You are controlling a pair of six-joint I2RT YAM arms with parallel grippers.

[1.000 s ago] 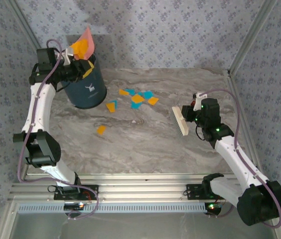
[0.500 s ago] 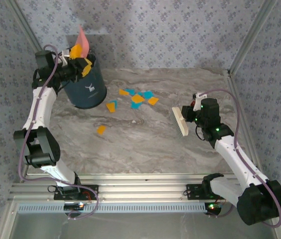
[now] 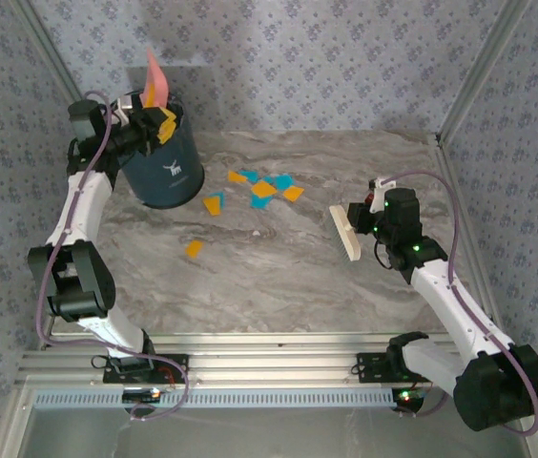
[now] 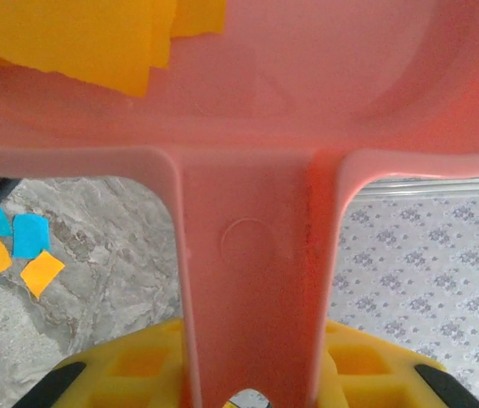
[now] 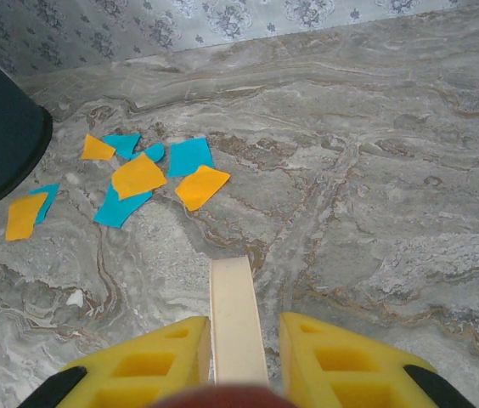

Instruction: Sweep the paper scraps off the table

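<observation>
left jaws: almost shut, clamped on the handle of the pink dustpan (image 4: 252,255). The yellow fingers (image 4: 129,370) sit on either side of the handle at the bottom of the left wrist view.

Dustpan is tipped up steeply over the dark blue bin (image 3: 166,164) at the far left of the tabletop (image 3: 279,277). A few orange sheets lie against the pan's inner face.

right jaws: shut tight on the cream brush (image 5: 235,314), held low over the right side of the tabletop. Can't tell if it touches the surface.

scraps (image 3: 264,188): main orange and cyan cluster lies mid-tabletop, between bin and brush, apart from both.
- An orange and cyan pair lies closer to the bin.
- One orange piece lies alone toward the near edge.

Hidden or unclear:
- Pan body is cut off at the top and sides of the left wrist view.
- Bin interior is blocked by the pan and arm from above.
- Orange bits at the bin rim could be paper or finger; can't tell.
- Near end of the brush is cut off at the bottom of the right wrist view.
- Bin is only a dark corner in the right wrist view.
</observation>
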